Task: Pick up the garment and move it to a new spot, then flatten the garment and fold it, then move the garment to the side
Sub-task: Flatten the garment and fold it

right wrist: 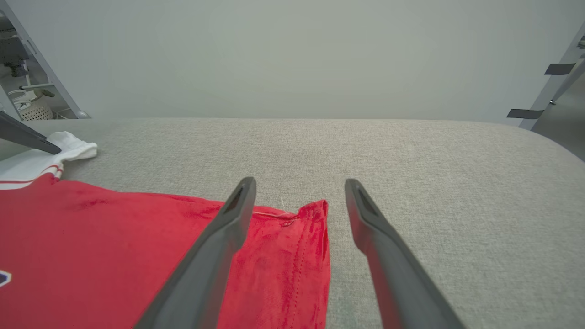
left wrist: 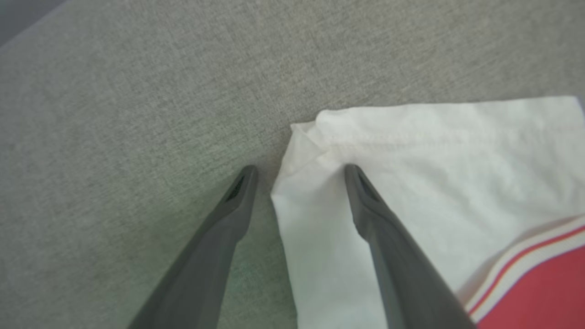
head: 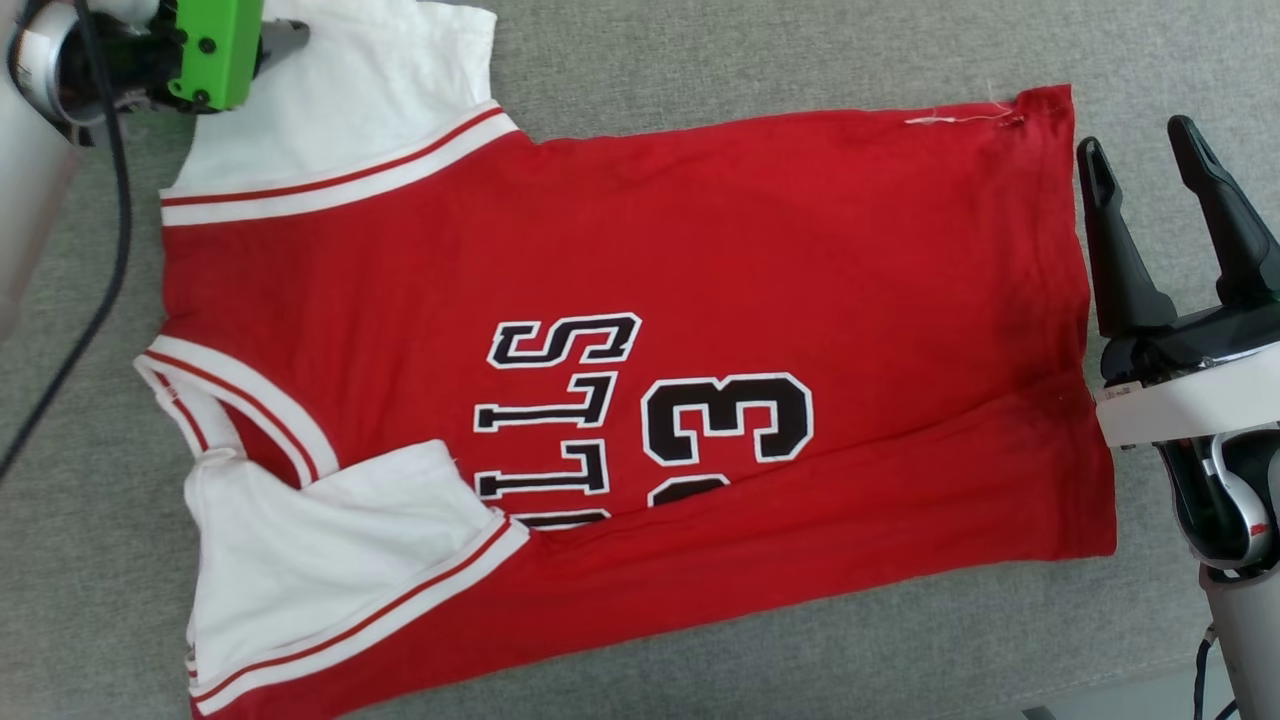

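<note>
While the garment [head: 620, 300] lies flat on the grey surface [head: 760, 50], its long axis runs straight across the robot's front, collar and sleeves toward the robot's left and hem [head: 1085, 300] toward its right. Its near long side looks already turned over onto the chest, covering part of the lettering, so the far long edge seems the one left to fold. That edge ends in the far sleeve [left wrist: 411, 151] on the left and the far hem corner [right wrist: 315, 214] on the right, and each end has a gripper at it. Jaws spread wide and holding nothing, the left gripper [left wrist: 299, 176] straddles the sleeve's cuff corner, one finger over white cloth and the other over bare surface. Equally wide and empty, the right gripper [right wrist: 299, 187] straddles the hem corner, one finger over red cloth and the other just beside it. Whether any finger touches cloth I cannot tell. Each arm is nearer its own end, so the fold likely wants both pinching together and drawing the edge toward the robot.
</note>
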### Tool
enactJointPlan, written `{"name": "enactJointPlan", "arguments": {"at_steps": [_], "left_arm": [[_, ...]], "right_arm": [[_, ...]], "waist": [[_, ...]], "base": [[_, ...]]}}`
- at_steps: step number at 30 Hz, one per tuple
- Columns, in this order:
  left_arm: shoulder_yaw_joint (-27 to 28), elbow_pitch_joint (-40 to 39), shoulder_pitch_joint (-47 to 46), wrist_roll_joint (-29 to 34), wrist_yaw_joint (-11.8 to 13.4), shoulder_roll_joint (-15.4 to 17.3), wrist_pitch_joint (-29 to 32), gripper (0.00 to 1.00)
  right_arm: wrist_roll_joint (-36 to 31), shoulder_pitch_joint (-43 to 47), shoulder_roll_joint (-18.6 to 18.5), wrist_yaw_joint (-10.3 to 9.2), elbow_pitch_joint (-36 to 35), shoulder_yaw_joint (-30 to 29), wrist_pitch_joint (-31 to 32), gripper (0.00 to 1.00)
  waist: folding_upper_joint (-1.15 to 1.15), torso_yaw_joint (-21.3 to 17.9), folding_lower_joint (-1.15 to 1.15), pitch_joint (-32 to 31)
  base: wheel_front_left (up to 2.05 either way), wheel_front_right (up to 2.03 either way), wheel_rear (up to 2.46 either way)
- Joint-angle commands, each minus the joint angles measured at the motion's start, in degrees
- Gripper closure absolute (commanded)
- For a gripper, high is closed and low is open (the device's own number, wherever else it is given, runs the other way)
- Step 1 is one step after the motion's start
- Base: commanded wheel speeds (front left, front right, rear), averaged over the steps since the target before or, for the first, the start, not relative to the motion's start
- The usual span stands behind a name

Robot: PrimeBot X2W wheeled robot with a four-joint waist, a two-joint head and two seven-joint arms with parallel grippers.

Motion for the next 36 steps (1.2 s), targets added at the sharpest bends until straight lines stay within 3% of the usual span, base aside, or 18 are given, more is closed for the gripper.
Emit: {"name": "enactJointPlan", "arguments": {"at_steps": [1,2,4,10,15,21,22,25,29,36], "left_arm": [[-1.3,1.0,0.6,0.1,-0.3,-0.1,1.0,0.00],[-1.8,1.3,1.0,-0.2,-0.4,0.0,1.6,0.00],[-2.5,1.2,1.6,-0.8,-0.5,0.0,1.9,1.00],[-3.5,-1.4,2.4,-1.0,-0.7,1.1,-2.8,1.00],[-4.7,-5.9,3.3,-0.9,-0.7,2.1,-9.2,1.00],[-6.3,-11.2,6.2,-1.4,-0.7,3.4,-15.7,1.00],[-6.7,-12.7,7.2,-1.2,-0.7,3.7,-17.5,1.00],[-7.2,-14.9,8.6,-0.8,-0.7,4.0,-19.9,1.00],[-7.5,-17.4,10.1,-0.4,-0.5,4.0,-21.7,1.00],[-7.7,-20.7,11.2,0.9,0.8,4.3,-23.9,1.00]], "right_arm": [[0.5,-1.1,-0.4,-0.04,0.4,0.1,-0.6,0.00],[0.7,-1.2,-0.6,-0.04,0.7,0.1,-0.8,0.00],[1.1,-1.3,-1.0,-0.04,1.1,-0.1,-1.0,0.00],[1.4,-3.2,-3.4,-0.04,1.6,-1.3,-0.5,0.00],[3.4,-7.0,-9.1,-0.04,1.8,-0.2,5.9,0.00],[10.4,-13.4,-18.7,-0.04,2.7,6.6,23.5,0.00],[13.4,-15.6,-21.7,-0.04,3.6,9.1,30.5,0.00],[18.6,-18.6,-24.7,-0.04,5.9,12.9,41.0,0.00],[21.8,-21.7,-26.7,-0.04,9.9,16.9,50.3,0.00],[21.3,-25.3,-23.3,-0.04,20.0,21.2,52.0,0.00]], "waist": [[0.00,-1.4,-0.01,1.5],[0.00,-1.4,-0.01,1.5],[0.00,-1.0,-0.01,1.2],[0.00,0.6,-0.01,-1.5],[0.00,2.9,-0.01,-5.2],[0.00,6.0,-0.01,-9.0],[0.00,6.8,-0.01,-9.8],[0.00,8.2,-0.01,-10.4],[0.00,9.7,-0.01,-10.2],[0.00,11.5,-0.01,-8.2]], "base": [[0.00,0.00,0.00],[0.00,0.00,0.00],[0.00,0.00,0.00],[0.00,0.00,0.00],[0.00,0.00,0.00],[0.00,0.00,0.00],[0.00,0.00,0.00],[0.00,0.00,0.00],[0.00,0.00,0.00],[0.00,0.00,0.00]]}}
